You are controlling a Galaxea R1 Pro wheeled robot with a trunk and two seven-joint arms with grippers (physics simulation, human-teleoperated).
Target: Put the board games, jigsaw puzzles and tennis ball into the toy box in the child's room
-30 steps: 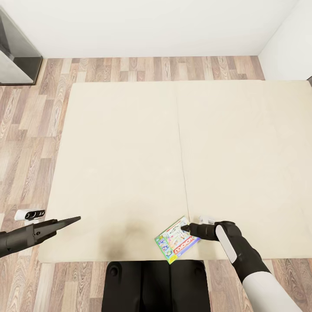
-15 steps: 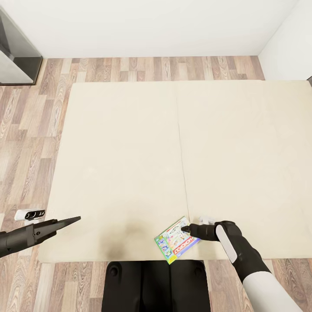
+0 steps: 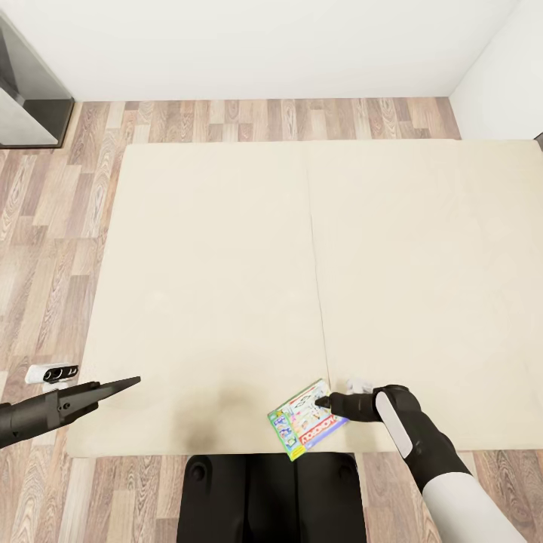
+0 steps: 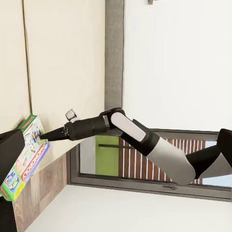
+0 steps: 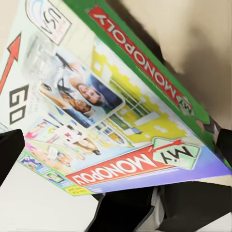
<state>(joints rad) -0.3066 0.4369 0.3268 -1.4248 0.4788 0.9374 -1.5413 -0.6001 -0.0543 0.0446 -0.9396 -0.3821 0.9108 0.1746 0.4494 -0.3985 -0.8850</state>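
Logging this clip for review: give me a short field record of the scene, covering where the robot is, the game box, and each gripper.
location: at the near edge of the bed, wood floor around it
board game: Monopoly box, green-edged, at the bed's near edge
right gripper: fingers at the box's edge; grip cannot be judged
left gripper: held out level above the bed's near left corner, fingers wide open, holding nothing
box state: tilted, one side raised off the cover

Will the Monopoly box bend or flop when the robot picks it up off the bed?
Probably not. The Monopoly box has straight edges and crisp corners, so it looks stiff. It is thin and flat, so likely light. Its glossy printed cover might be slippery for the right tool, which touches it at one edge, so it could tilt or slide onto the bed.
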